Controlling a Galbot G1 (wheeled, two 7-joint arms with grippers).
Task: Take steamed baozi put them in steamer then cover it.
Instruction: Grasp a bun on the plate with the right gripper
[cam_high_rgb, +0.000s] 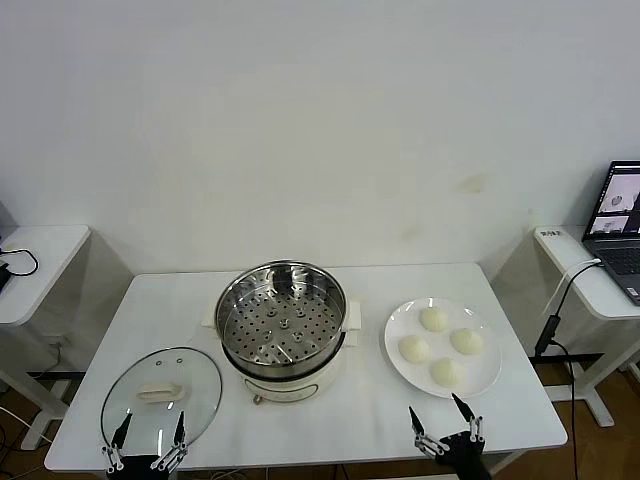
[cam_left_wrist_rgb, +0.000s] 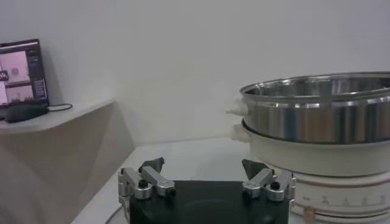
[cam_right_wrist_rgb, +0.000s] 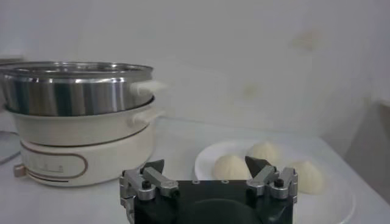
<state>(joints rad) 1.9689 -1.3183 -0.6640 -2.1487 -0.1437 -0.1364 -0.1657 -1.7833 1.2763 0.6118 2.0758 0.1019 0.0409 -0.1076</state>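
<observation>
From the head view, nothing of the task was judged to be done. The steamer (cam_high_rgb: 283, 325) stood uncovered at the table's (cam_high_rgb: 350, 420) centre, its perforated tray bare. All four steamed baozi (cam_high_rgb: 440, 346) were seen on a white plate (cam_high_rgb: 485, 380) to its right, and the cover (cam_high_rgb: 161, 395) was lying flat on the table to its left. The left gripper (cam_high_rgb: 150, 434) was held over the near edge of the cover with fingers spread, grasping nothing; the right gripper (cam_high_rgb: 447, 417) was held near the plate's front edge, likewise spread and empty. A laptop (cam_high_rgb: 618, 230) was noted on a side desk, well apart.

In the left wrist view, the left gripper (cam_left_wrist_rgb: 204, 170) was shown released, the steamer (cam_left_wrist_rgb: 317, 134) beside it, the laptop (cam_left_wrist_rgb: 21, 76) farther off.

In the right wrist view, the right gripper (cam_right_wrist_rgb: 207, 172) was shown released, with the steamed baozi (cam_right_wrist_rgb: 231, 166) just ahead and the steamer (cam_right_wrist_rgb: 79, 119) to one side. No obstacle was seen between plate and pot. Loading four buns and covering remained.
</observation>
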